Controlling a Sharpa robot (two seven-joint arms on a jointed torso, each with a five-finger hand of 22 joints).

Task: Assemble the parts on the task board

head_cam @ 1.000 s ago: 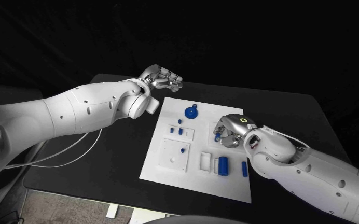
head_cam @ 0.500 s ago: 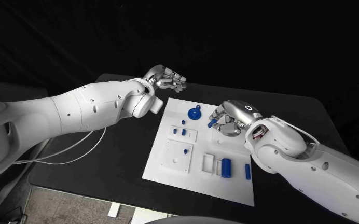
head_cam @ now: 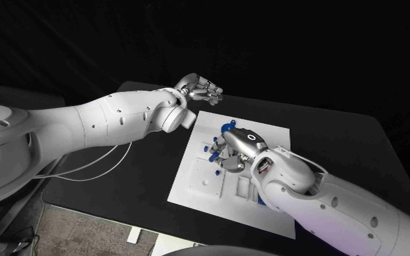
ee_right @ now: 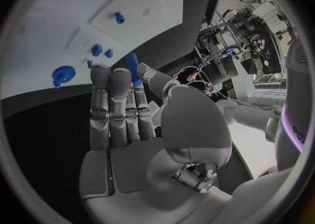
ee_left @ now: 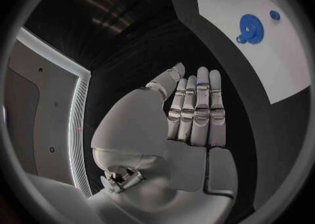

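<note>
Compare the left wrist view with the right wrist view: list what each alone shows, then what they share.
Left wrist view alone: the left hand, fingers straight and together, holding nothing. Right wrist view alone: the right hand pinching a small blue part at its fingertips, and small blue pegs standing in the board. Shared: the white task board and the blue gear.

Both arms are glossy white rounded shells with small dark screw holes; left robot hand [head_cam: 201, 90] and right robot hand [head_cam: 232, 150] silver, segmented fingers; white cable [head_cam: 90, 170] hangs under left arm
</note>
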